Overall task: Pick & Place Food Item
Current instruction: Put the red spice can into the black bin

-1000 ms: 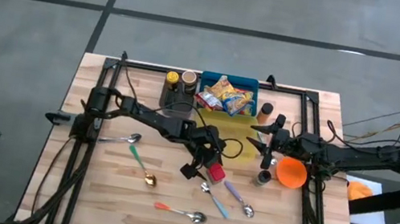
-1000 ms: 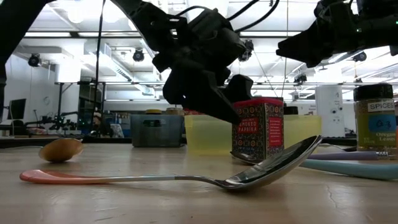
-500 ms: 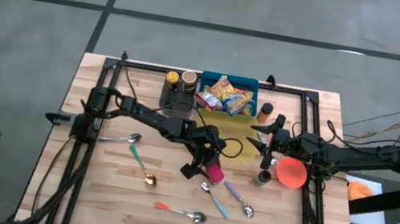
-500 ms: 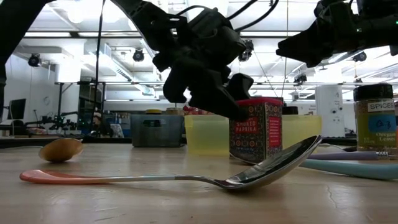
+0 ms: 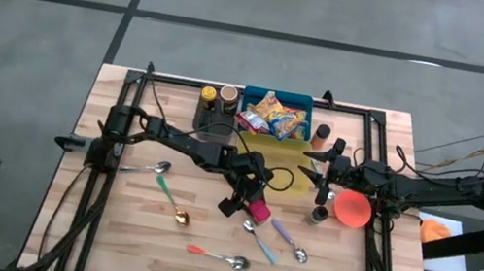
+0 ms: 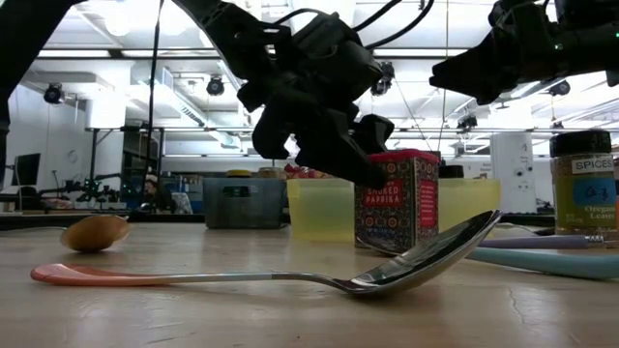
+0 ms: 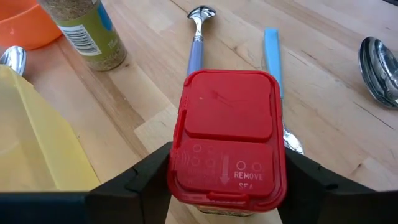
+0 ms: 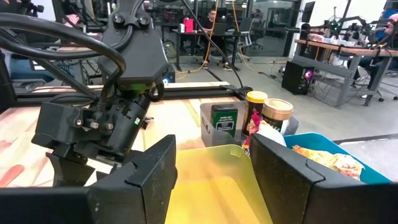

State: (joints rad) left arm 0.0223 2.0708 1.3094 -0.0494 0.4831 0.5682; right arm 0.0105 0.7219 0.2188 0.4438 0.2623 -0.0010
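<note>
A red paprika tin (image 7: 227, 134) with a red lid stands upright on the wooden table near its middle (image 5: 259, 204), in front of the yellow bin (image 5: 289, 158). It also shows in the low view (image 6: 397, 201). My left gripper (image 5: 249, 201) reaches in from the table's left and is shut on the tin. My right gripper (image 8: 211, 155) hangs open above the right side of the yellow bin (image 5: 316, 166), with nothing between its fingers. My left gripper pinches the tin between its two fingers (image 7: 146, 173), one on each side wall just below the red lid (image 7: 178, 168). The fingers slant down from the table's left side. The tin stands upright with its base on the table (image 6: 392, 246).
A blue bin of snack packets (image 5: 275, 112) and spice jars (image 5: 214, 96) stand at the back. An orange bowl (image 5: 352, 208) and a spice jar (image 5: 319, 213) are to the right. Several spoons (image 5: 241, 261) lie near the front, one close in front of the tin (image 7: 200, 31).
My left gripper has shut its fingers onto the paprika tin without moving away. The tin has shifted a little toward the table's left and still stands on the table.
</note>
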